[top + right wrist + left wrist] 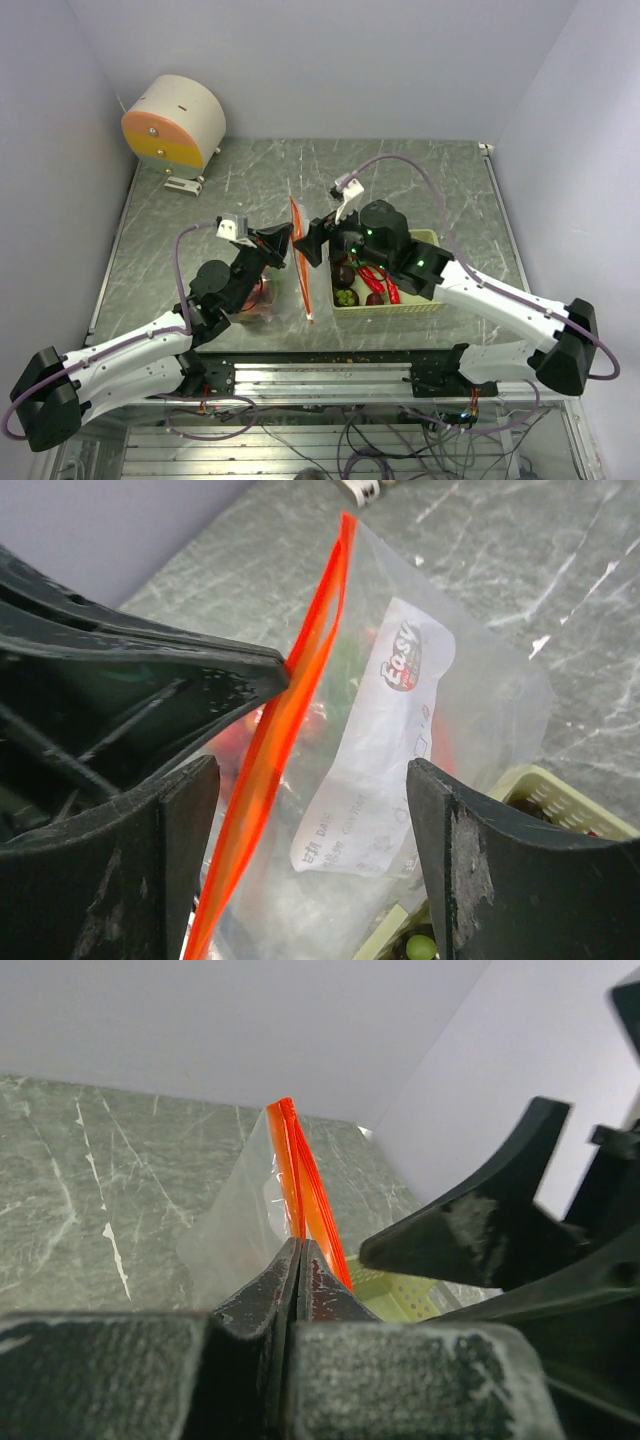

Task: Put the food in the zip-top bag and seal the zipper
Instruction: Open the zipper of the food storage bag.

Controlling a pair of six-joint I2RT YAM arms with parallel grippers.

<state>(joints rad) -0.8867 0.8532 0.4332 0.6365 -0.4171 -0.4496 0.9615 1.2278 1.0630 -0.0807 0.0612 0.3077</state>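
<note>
Top external view shows the zip-top bag (270, 296) standing up in the middle of the worktop, closer to the near edge than the far one. Its zipper (300, 260) is on top and runs in a thin orange-red line from the far side toward the near edge. Something red shows through the clear plastic in the right wrist view, so I think some food is inside, but I cannot tell which pieces. The left gripper (285, 240) holds the bag up, with its jaws pressed tight together on the zipper. The right gripper (312, 240) is just on the other side of the strip, very near the left one. Its jaws are wide apart with the bag in the gap, and they do not seem to touch it. Just to the right of the bag, by the near edge, sits the basket (425, 305). It has red chili peppers (380, 280), a dark purple piece (343, 275) and green grapes (346, 297) in it. Far off in the far left corner is a round cream and orange thing (175, 122). Things could go wrong from here. The bag hangs from one small pinch, so a hard pull could make the strip slip out and the bag flop over and spill. The right jaws could close on the soft side and not on the strip, and then the mouth would stay open. The two grippers are so close that they could bump. If the zipper is shut now, the food in the basket gets left out.
</note>
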